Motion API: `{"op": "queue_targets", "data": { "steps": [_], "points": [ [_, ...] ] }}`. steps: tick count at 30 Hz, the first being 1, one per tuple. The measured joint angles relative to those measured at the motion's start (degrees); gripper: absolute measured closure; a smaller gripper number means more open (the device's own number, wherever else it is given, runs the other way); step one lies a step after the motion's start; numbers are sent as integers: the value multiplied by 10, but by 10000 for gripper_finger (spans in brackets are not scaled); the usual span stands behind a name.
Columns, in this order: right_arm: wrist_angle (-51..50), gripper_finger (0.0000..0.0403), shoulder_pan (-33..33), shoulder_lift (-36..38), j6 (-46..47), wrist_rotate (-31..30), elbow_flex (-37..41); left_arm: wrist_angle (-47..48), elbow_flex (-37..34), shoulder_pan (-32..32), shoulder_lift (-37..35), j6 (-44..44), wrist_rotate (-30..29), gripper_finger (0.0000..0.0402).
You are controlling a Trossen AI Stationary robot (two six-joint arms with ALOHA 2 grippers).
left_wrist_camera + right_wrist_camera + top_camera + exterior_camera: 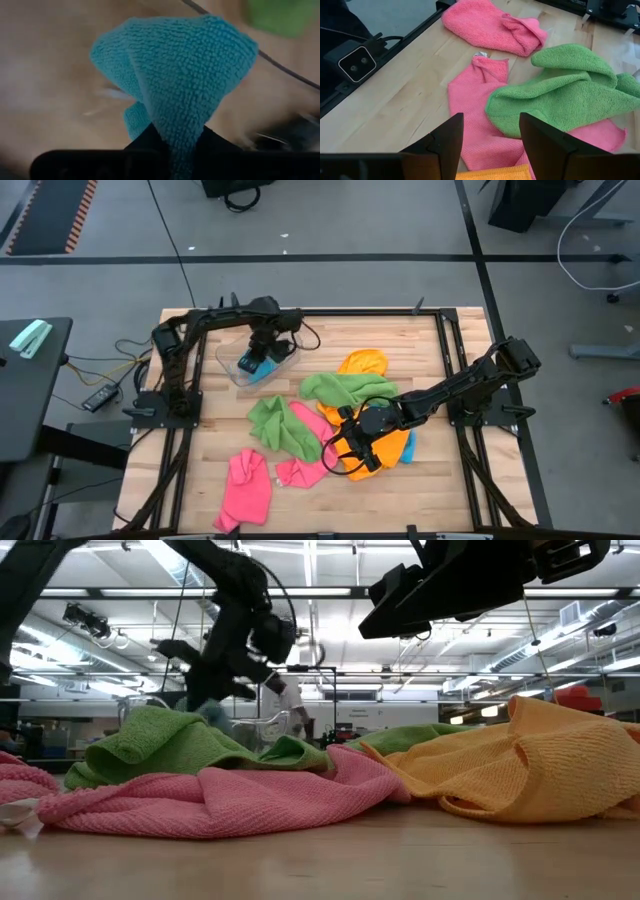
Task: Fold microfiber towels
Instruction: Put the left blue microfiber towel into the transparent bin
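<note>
A sky-blue microfiber towel (pixel 175 70) is gathered into my left gripper (pixel 175 150), which is shut on it over the clear plastic tub (pixel 232 366) at the table's far left. Loose on the table lie two pink towels (pixel 245 485) (pixel 300 470), two green ones (pixel 283 425) (pixel 345 388), an orange one and a blue one, some overlapping. My right gripper (pixel 490 145) hangs open above the pile's near right part, over the orange towel (pixel 490 174), touching nothing. My left gripper pinches a bunched fold of the blue towel (pixel 177 135) between its two fingers, coming from above and pointing steeply down. The cloth fans out below the fingers in a cone. Whether its lower end rests in the tub, I cannot tell.
A black metal frame (pixel 180 380) runs around the wooden table top and carries both arm bases. A small camera (pixel 354 61) sits on the near frame rail. Bare wood lies at the near edge (pixel 400 500) and far right (pixel 430 340).
</note>
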State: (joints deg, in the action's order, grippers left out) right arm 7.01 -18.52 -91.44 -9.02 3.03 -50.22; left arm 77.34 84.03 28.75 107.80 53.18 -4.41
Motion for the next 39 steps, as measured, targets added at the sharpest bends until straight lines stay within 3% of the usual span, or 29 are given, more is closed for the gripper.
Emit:
{"op": "queue_targets", "data": {
  "steps": [9, 15, 23, 32, 39],
  "points": [
    [-4, 201, 0, 0, 14, 0, 0, -186, -41, -27, -79, -12, -87, 370],
    [-18, 201, -2, 0, 34, 0, 0, -286, -129, -55, -111, 3, -159, 370],
    [-16, 201, -25, 0, 35, -42, 0, -507, -284, -69, -244, 39, -223, 370],
    [-5, 201, -31, 0, 45, -60, 0, -718, -452, -84, -285, 106, -239, 370],
    [1, 201, -31, 0, 31, -60, 0, -759, -492, -79, -285, 121, -228, 360]
  ]
}}
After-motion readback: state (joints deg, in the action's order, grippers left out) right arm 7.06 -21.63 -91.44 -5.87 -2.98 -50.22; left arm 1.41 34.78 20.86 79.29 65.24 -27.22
